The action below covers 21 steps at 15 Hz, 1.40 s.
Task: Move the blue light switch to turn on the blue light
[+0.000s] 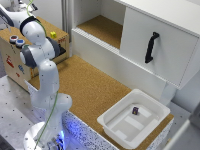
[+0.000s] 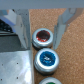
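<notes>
Blue switch just ahead of my spread fingers (image 2: 41, 22), on top of the wooden box (image 1: 30, 60) at the exterior view's left.

The blue light switch (image 2: 46, 59) sits touching the red-centred cap (image 2: 43, 36), which lies between my fingers, nothing pinched. It looks small, rigid and smooth, probably slippery; I'd take it across its grey rim.

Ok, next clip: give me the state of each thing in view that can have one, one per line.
gripper: open, fingers either side of the red-centred cap, not touching it.
blue light switch: untouched, on the wooden box beside the red one.
red-centred cap: untouched, between the fingers.
cabinet sliding door: over the exterior view's right half, left compartment open.
white bin: upright, one small dark object inside.
</notes>
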{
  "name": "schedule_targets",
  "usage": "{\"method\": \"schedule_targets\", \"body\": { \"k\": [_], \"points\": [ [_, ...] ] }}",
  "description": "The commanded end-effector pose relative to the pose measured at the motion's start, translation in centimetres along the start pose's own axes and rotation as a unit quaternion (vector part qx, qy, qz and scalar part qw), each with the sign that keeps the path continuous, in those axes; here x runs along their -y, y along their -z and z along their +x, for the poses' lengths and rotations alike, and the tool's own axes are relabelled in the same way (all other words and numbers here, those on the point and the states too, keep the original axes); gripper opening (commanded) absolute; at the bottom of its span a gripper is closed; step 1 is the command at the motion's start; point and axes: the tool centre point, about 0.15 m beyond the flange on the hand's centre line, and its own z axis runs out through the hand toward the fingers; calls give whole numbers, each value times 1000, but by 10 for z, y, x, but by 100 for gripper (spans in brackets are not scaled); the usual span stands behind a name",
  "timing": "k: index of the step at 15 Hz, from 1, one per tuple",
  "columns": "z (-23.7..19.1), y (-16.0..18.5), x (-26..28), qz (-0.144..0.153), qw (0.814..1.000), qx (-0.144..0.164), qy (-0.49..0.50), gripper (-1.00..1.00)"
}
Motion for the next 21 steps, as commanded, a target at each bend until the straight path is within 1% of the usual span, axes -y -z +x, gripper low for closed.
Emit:
{"method": "schedule_targets", "body": {
  "k": [1, 5, 9, 11, 13, 16, 18, 20, 21],
  "points": [
    [20, -30, -17, -9, 999, 30, 10, -100],
    [24, -57, -12, 8, 999, 34, 35, -100],
    [24, -82, -2, 39, 999, 31, 22, -100],
    [21, -89, -3, 45, 998, 36, 18, -100],
    [14, -96, -5, 50, 997, 52, 7, -100],
    [3, -107, -10, 60, 996, 64, -12, -100],
    [8, -118, -11, 73, 995, 74, 0, -100],
    [18, -118, -8, 80, 993, 83, 20, -100],
    [17, -105, -8, 75, 994, 76, 15, -100]
  ]
}}
